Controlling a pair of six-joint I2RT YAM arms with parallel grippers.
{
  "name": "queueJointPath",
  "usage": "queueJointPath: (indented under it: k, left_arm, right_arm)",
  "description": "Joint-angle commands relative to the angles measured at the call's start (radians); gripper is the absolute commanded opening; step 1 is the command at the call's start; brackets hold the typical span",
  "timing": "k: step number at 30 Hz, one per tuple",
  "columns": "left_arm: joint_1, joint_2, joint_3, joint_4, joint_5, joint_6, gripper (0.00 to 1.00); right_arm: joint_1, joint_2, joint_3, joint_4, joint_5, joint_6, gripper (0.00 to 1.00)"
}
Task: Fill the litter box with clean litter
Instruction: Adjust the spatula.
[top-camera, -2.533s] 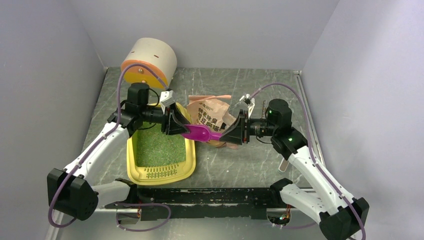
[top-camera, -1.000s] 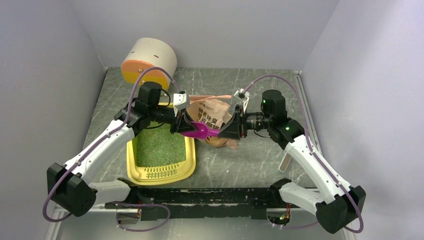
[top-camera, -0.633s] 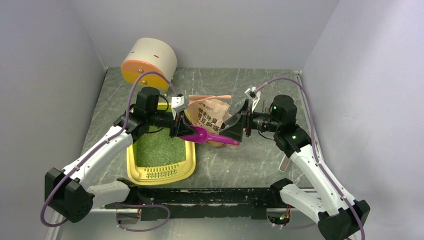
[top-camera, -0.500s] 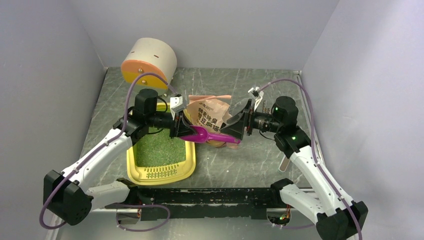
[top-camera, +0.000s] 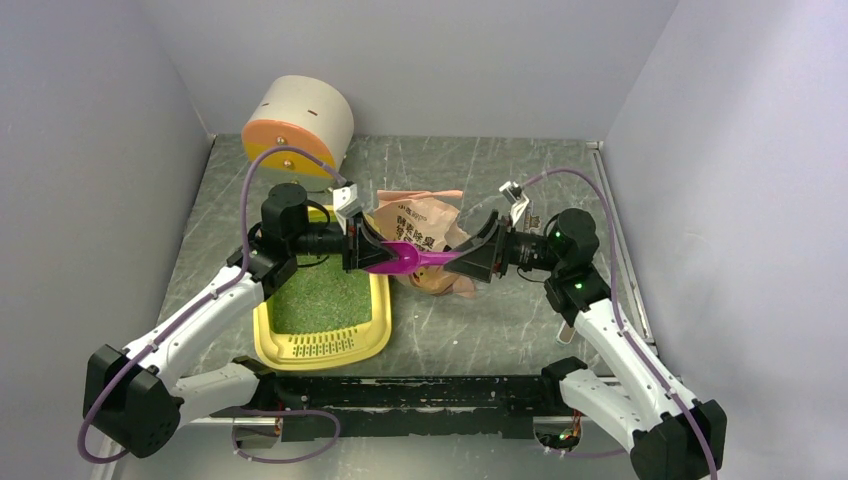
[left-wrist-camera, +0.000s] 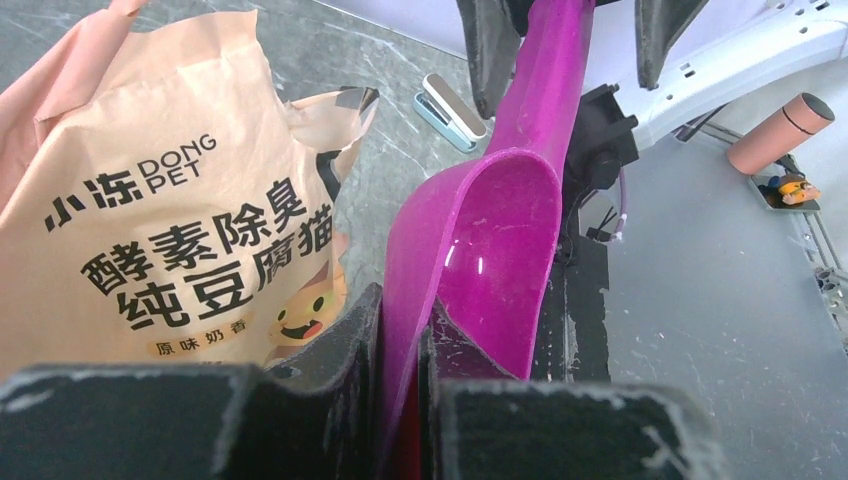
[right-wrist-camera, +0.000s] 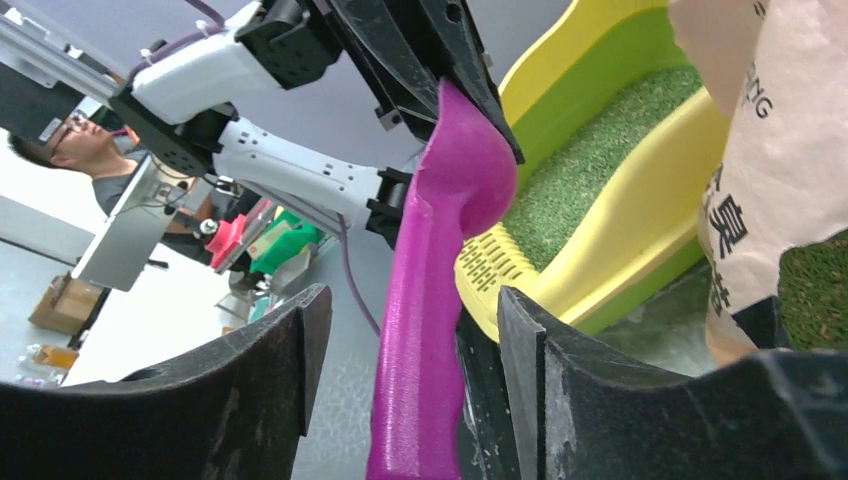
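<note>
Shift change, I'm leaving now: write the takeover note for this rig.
Left tool: shut on the bowl edge of the magenta plastic scoop, bowl empty.
Right tool: open, fingers either side of the scoop's handle, not gripping.
Yellow rectangular plastic litter box: below the left arm, layer of fine green litter granules already in it.
Pink-beige printed paper bag: just right of the box.
Left: settle the scoop in one tool, probably add more litter.

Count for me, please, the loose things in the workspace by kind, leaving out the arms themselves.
litter box, holding green litter: 1
printed bag: 1
magenta scoop: 1
white cylinder with an orange end: 1
small pale item by the right arm: 1
Total: 5
</note>
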Motion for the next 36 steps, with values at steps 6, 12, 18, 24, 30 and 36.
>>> queueJointPath:
  k: [6, 12, 18, 24, 30, 36]
  left_arm:
    - [-0.008, -0.007, 0.010, 0.049, -0.020, -0.004, 0.05]
    - [-0.009, -0.007, 0.009, 0.054, -0.043, -0.008, 0.05]
    - [-0.012, -0.007, 0.011, 0.045, -0.063, -0.001, 0.05]
    - [-0.015, 0.000, 0.021, 0.037, -0.062, 0.004, 0.05]
    - [-0.022, 0.006, 0.035, 0.005, -0.077, 0.031, 0.05]
    - [-0.026, 0.006, 0.039, 0.000, -0.090, 0.035, 0.05]
  right_arm:
    - [-0.008, 0.053, -0.016, 0.210, -0.044, 0.175, 0.52]
    - [-0.006, 0.063, -0.017, 0.206, -0.046, 0.183, 0.50]
    - [-0.005, 0.061, -0.012, 0.198, -0.047, 0.188, 0.41]
    - [-0.003, 0.074, -0.004, 0.193, -0.056, 0.191, 0.41]
    - [0.010, 0.081, 0.008, 0.174, -0.065, 0.182, 0.40]
    - [0.014, 0.078, 0.013, 0.138, -0.069, 0.159, 0.38]
